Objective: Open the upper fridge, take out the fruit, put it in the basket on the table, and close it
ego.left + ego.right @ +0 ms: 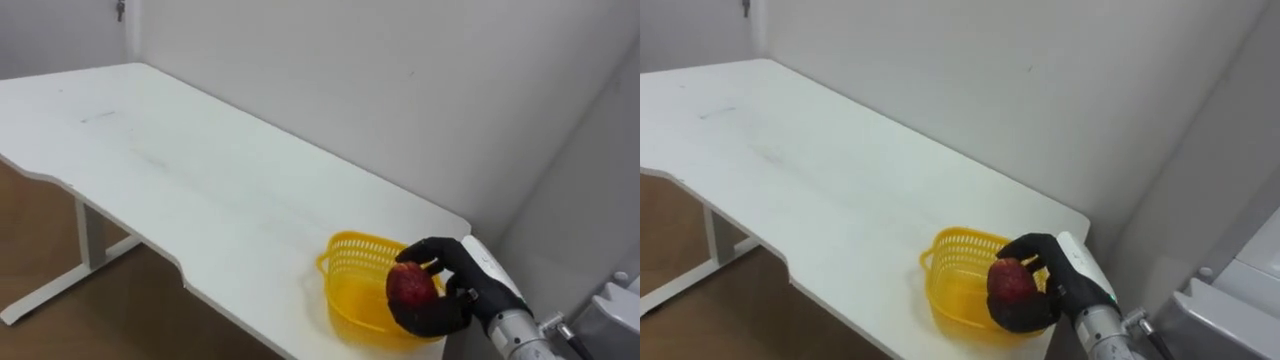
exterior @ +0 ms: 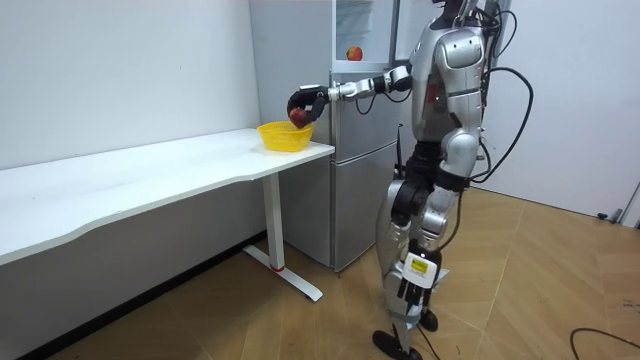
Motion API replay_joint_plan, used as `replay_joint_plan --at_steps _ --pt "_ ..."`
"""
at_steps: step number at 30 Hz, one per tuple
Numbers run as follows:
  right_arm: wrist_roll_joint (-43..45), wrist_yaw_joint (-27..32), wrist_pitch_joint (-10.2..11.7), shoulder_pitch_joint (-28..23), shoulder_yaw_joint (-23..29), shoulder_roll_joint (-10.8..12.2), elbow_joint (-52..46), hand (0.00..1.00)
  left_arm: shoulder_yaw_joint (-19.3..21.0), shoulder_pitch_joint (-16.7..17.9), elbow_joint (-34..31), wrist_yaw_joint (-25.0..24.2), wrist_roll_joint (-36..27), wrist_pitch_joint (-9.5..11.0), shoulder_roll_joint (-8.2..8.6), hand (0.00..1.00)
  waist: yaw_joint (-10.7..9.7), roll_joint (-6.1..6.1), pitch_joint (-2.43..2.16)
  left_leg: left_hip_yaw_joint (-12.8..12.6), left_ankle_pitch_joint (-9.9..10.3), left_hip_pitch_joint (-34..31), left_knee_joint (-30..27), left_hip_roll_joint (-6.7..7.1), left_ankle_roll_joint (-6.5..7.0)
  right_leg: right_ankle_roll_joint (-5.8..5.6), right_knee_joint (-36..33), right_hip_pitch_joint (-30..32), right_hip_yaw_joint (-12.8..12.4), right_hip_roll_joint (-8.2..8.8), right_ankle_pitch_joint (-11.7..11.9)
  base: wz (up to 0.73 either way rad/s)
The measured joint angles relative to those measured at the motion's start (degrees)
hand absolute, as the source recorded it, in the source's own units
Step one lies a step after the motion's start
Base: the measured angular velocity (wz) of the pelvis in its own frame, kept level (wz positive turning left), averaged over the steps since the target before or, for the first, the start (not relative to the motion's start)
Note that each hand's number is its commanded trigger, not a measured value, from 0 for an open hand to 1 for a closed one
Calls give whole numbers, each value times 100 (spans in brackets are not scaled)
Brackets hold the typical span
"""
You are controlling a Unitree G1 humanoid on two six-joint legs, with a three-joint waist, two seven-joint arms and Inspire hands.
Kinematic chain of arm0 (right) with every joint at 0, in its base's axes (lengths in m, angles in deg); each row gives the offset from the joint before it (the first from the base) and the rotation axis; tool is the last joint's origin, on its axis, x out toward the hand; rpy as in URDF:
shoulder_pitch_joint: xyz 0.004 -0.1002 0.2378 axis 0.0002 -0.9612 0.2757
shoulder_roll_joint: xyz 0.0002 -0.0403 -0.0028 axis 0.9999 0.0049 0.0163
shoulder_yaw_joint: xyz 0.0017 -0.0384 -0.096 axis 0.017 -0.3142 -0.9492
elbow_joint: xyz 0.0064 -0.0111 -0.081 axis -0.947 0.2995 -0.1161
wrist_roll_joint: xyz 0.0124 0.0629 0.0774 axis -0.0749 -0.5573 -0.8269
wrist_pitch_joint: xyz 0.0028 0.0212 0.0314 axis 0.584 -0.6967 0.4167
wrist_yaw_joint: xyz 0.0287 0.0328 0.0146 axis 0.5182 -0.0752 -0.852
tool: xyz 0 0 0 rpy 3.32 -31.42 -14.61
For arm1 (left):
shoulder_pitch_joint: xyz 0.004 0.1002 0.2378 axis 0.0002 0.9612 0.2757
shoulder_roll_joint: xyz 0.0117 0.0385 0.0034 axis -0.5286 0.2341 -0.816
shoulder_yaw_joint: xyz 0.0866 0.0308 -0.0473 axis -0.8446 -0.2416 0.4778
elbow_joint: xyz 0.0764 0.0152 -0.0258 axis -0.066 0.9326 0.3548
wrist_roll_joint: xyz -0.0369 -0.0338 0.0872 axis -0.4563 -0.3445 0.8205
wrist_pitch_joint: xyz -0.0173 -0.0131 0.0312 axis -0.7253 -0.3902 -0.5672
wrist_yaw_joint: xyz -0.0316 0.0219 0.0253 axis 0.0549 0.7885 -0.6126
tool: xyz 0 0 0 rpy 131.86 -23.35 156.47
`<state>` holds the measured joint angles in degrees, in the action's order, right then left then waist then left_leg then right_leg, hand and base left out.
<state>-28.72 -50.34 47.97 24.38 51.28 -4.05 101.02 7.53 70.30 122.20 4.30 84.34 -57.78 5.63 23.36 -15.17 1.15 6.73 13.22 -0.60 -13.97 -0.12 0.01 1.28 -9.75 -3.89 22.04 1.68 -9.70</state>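
A red apple (image 1: 411,284) sits in my right hand (image 1: 447,292), whose dark fingers curl round it just above the near right side of a yellow plastic basket (image 1: 350,272). The basket stands at the right end of the white table (image 1: 180,170). In the room view I stand beside the fridge (image 2: 350,150), my right arm stretched out over the table end with the right hand (image 2: 301,106) holding the apple (image 2: 297,117) over the basket (image 2: 283,137). Another red fruit (image 2: 354,53) shows in the upper fridge compartment.
The long white table runs off to my left along a white wall (image 1: 400,90), with wooden floor (image 1: 60,320) below its front edge. The grey fridge body (image 1: 610,320) sits close at my right, just past the table's end.
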Motion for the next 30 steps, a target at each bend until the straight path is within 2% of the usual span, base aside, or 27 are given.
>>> replay_joint_plan --at_steps 10,22,25,27,30 --pt "-110 -39 0 59 0 0 97 0 9 10 10 47 -5 -34 -10 0 40 -11 11 35 -1 29 1 1 -1 0 -1 -35 9 -1 0 0" --pt "-243 -61 -1 59 9 0 92 0 90 62 -13 8 -5 -123 5 0 -8 -6 26 12 -2 17 -27 4 -4 0 0 -38 -15 0 0 0" --pt "-345 -110 -2 59 9 0 69 0 95 61 -10 21 -5 -126 18 0 -44 39 25 -21 -2 30 -79 3 -4 0 2 -54 -91 -6 0 -4" --pt "-505 -161 -2 60 8 2 -30 0 66 63 -15 67 -5 -126 20 0 -108 112 53 -29 0 88 -76 -3 -1 0 2 -99 -139 -4 0 0" --pt "-714 -169 3 60 9 1 -173 0 43 63 -44 152 -6 -123 23 0 -128 172 39 -46 5 131 -32 -3 7 0 2 -135 -150 5 1 -5"
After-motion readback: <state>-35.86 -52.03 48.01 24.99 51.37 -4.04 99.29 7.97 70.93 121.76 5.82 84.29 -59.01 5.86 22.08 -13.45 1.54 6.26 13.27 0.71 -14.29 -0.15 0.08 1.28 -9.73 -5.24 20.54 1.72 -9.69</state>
